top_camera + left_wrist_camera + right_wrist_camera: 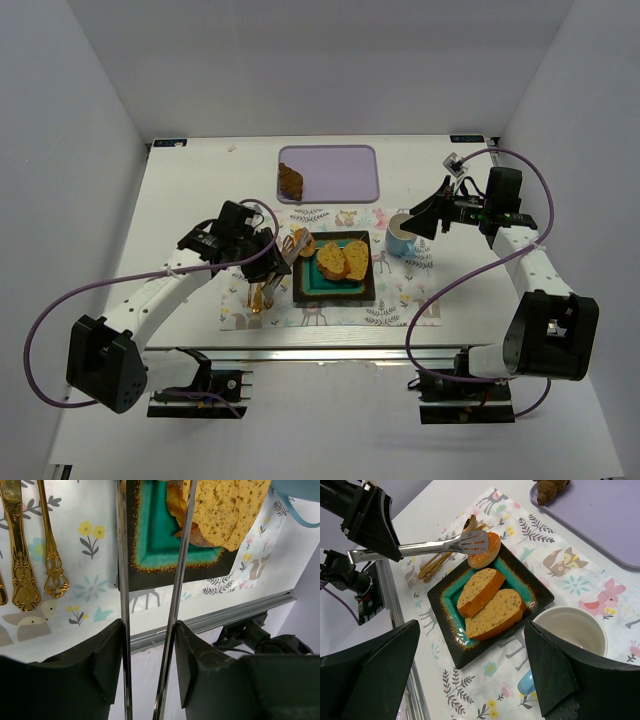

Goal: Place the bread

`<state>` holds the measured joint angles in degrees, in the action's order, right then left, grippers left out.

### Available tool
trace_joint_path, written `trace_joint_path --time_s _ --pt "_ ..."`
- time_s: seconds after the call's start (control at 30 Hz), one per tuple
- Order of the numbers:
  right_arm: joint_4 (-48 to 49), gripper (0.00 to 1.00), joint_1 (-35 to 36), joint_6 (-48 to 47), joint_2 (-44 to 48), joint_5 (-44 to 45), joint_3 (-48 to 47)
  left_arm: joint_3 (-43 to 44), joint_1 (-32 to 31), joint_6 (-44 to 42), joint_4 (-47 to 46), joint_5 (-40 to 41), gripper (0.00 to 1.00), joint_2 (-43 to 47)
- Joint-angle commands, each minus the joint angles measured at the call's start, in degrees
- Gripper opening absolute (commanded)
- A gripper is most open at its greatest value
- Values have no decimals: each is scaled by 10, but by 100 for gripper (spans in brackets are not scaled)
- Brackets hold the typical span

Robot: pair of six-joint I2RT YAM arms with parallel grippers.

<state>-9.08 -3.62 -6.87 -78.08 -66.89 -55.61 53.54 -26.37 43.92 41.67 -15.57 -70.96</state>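
1. The bread (487, 553) was a small round slice with a pale tan face and a golden-orange, speckled crust.
2. It sat at the far left corner of the plate (451, 594), with its lower edge on the dark rim and part of it hanging over the placemat (580, 587).
3. Being round, it had no real long axis. From the right wrist it read as an oval running lower left to upper right, tilted so its face was turned upward.
4. The slotted head of the tongs (435, 545) lay against the top of the bread. Whether a second blade sat beneath it could not be told.
5. The left gripper (148, 630) was half open on the tongs, one steel arm against each finger. The handles ran from the left toward the plate.
6. Two slices (480, 591) lay side by side on the plate's teal centre, their long axes parallel and diagonal across it.
7. The right gripper (470, 630) hung above the cup (570, 630), its jaws spread wide and grasping nothing.
8. Gold cutlery (17, 555) lay on the placemat just left of the plate. A dark brown chunk (549, 489) rested on the purple tray (605, 515) beyond.
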Motion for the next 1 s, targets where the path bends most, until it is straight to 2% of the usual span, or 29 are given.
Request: trace_joint_path --time_s 0.0,0.3,0.63,0.7,0.77,0.8,0.93,0.97 --pt "1 89 2 -7 3 -16 -21 20 2 -6 8 4 54 27" --pt "5 89 2 -7 4 -18 -15 85 5 -12 55 41 56 55" --pt "6 89 2 -6 7 -21 -12 94 14 -23 83 51 55 59" --pt "6 89 2 -6 7 -20 -12 100 22 -23 98 76 40 62" --pt "6 89 2 -7 8 -20 -12 114 41 -24 112 103 16 66" --pt "6 89 2 -8 8 -20 -11 119 52 -30 125 131 0 67" --pt "7 89 2 -8 9 -23 -8 132 154 -95 118 141 0 68" --pt "7 89 2 -8 10 -23 -9 123 208 -115 110 136 0 64"
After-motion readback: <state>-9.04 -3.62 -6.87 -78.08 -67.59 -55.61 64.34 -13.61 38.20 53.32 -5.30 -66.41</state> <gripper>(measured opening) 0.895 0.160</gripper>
